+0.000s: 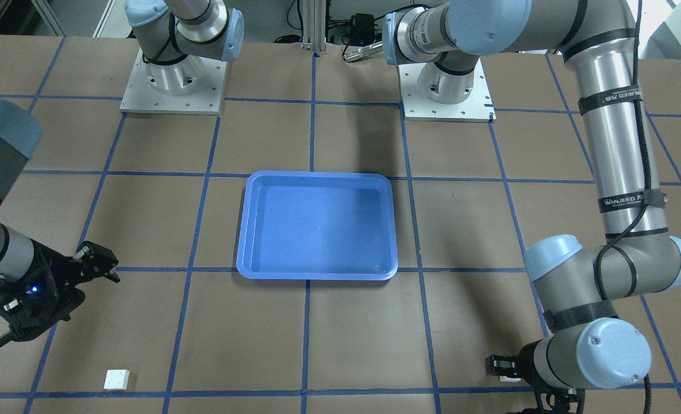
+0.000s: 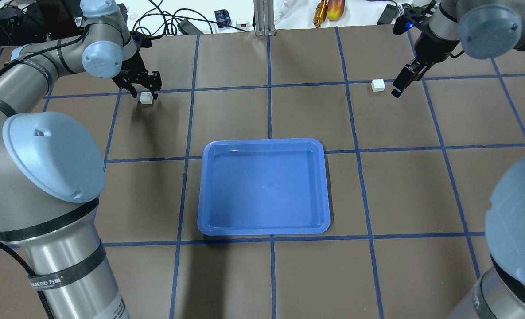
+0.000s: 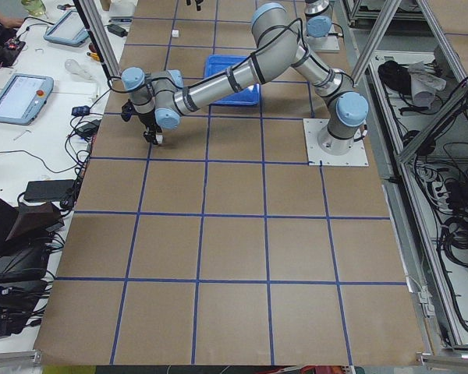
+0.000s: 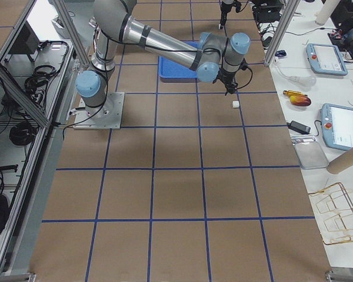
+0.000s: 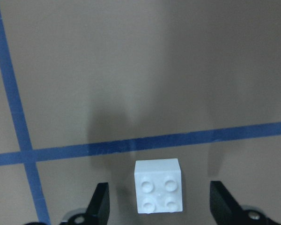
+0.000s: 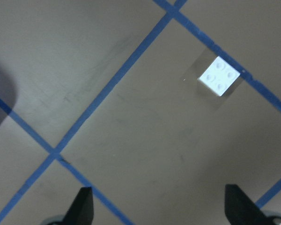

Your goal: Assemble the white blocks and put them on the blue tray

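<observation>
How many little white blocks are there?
2 white blocks. One sits at the left gripper, between its open jaws; the other lies on the table beside the right gripper. None seem hidden.

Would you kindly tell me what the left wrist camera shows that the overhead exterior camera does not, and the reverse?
Only the left wrist view shows the left white block close up. Its four studs are plain, and it lies on the table between the open fingers of the left gripper, with a gap on each side. Only the overhead view shows the blue tray, which is empty, the other white block, and the right gripper near it. Both views show the left white block and the blue tape lines.
</observation>
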Controlling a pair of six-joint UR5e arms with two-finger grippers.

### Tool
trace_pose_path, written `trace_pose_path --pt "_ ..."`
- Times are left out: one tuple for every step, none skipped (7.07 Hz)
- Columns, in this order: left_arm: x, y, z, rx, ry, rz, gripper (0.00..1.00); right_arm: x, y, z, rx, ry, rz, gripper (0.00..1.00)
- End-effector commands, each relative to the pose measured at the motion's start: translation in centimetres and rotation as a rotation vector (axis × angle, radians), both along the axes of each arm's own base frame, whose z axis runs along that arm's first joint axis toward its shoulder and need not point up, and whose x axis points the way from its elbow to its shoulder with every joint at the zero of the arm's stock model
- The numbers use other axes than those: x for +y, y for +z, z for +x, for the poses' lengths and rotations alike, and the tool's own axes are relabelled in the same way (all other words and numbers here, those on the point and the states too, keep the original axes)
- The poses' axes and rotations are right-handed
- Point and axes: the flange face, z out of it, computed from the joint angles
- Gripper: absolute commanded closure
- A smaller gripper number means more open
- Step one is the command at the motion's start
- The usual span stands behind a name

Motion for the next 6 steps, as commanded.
trace_pose_path --pt "0.3 -0.4 -0.1 0.003 0.000 0.010 0.53 -3.3 -2.6 -1.0 -0.004 0.308 -0.183 0.00" --pt "0.4 -0.3 -0.1 0.006 -0.015 0.011 0.68 -4.3 -2.6 -1.1 -0.096 0.371 -0.254 0.00" --pt "0.4 0.2 -0.1 0.012 -0.036 0.006 0.83 -5.4 -5.5 -2.1 -0.205 0.370 -0.272 0.00" --pt "0.6 1.3 -0.4 0.020 -0.027 0.001 0.84 -6.5 -6.5 -2.1 -0.313 0.404 -0.329 0.00" --pt "1.7 2.3 -2.2 0.133 -0.009 0.049 0.84 -7.0 -7.0 -2.2 -0.312 0.484 -0.360 0.00" --pt "3.8 5.5 -5.3 0.184 -0.016 0.091 0.84 -7.5 -9.2 -2.4 -0.323 0.588 -0.380 0.00"
